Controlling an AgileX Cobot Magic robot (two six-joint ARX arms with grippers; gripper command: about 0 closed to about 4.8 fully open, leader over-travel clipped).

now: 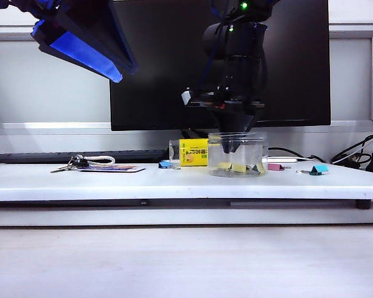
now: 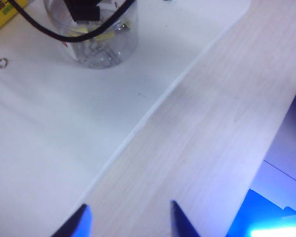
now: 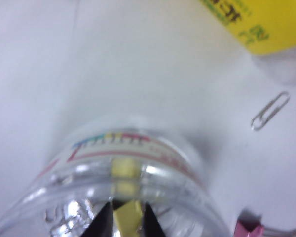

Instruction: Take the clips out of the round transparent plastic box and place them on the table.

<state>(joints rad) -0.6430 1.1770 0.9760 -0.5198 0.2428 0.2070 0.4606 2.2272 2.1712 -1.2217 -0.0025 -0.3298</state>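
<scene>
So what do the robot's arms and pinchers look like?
The left gripper has bright blue, pointed jaws, and its arm shows as a dark body with a glowing blue panel. The right gripper has slim black jaws that taper to tips. Its arm is black and chunky, with a little green light near the top and a black cable looping beside it.
</scene>
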